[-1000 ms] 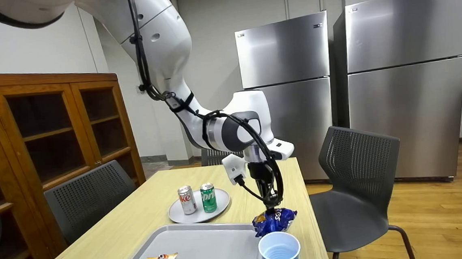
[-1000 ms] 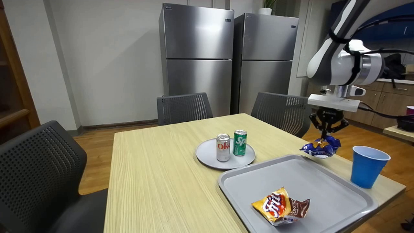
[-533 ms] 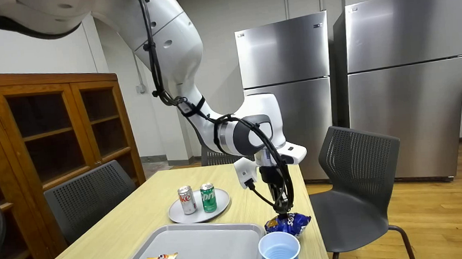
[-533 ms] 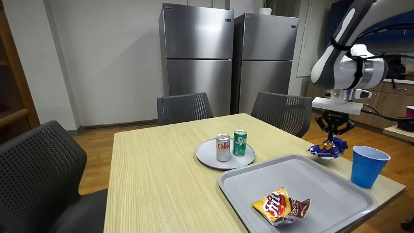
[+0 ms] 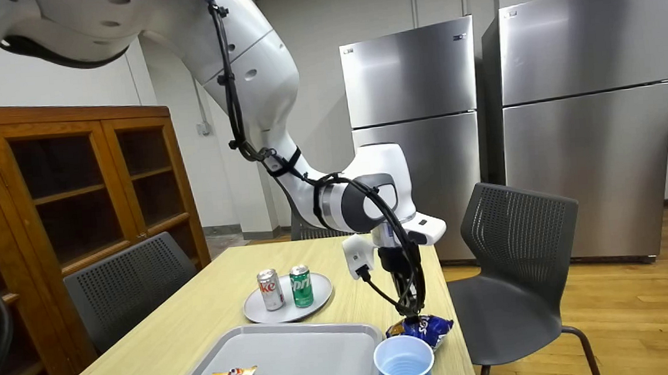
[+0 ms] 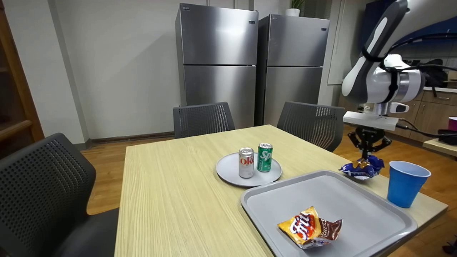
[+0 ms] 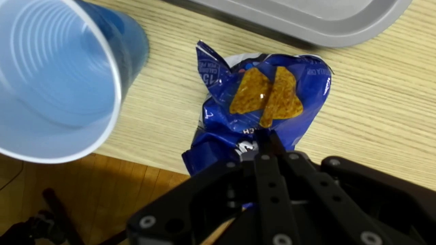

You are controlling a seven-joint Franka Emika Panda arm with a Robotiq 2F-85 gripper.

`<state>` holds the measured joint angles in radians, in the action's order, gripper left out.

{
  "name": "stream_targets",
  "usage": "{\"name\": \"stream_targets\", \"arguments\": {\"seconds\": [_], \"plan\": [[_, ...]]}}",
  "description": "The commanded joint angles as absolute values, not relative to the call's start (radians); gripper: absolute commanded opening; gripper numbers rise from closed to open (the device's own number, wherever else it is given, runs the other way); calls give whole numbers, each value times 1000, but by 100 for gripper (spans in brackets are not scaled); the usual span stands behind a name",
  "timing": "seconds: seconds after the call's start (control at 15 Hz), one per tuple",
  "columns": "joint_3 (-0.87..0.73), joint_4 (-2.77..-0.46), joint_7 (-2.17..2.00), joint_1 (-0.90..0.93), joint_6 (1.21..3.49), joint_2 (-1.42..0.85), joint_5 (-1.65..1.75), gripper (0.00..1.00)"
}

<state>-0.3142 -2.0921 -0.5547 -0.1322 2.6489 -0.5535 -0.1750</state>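
Tool (image 7: pixel 268 137) is pinching the blue chip bag (image 7: pixel 262 98), jaws brought right together with only film caught between them. Bag is sitting low at the counter (image 7: pixel 160 112), near its edge, beside the blue cup (image 6: pixel 406 185) and just outside the gray tray (image 7: pixel 333 39); can't tell whether its underside is touching. Yellow-and-brown snack bag (image 6: pixel 309 228) is lying in the tray, well apart. For doing this well: pinch is needing to be firm, slick film probably being quick to slip; up-down motion is wanting to be slow so chips aren't getting crushed; sideways swings toward the cup are risking a knock, since it's looking light. Edge is running close, so the bag is needing to rest inboard of it.
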Motion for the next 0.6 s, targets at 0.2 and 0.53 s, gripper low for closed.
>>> {"name": "stream_targets", "arguments": {"seconds": [0.2, 0.53], "plan": [[-324, -2075, -568, -122, 2617, -544, -170, 48], [-322, -2105, -545, -116, 2621, -490, -157, 85]]}}
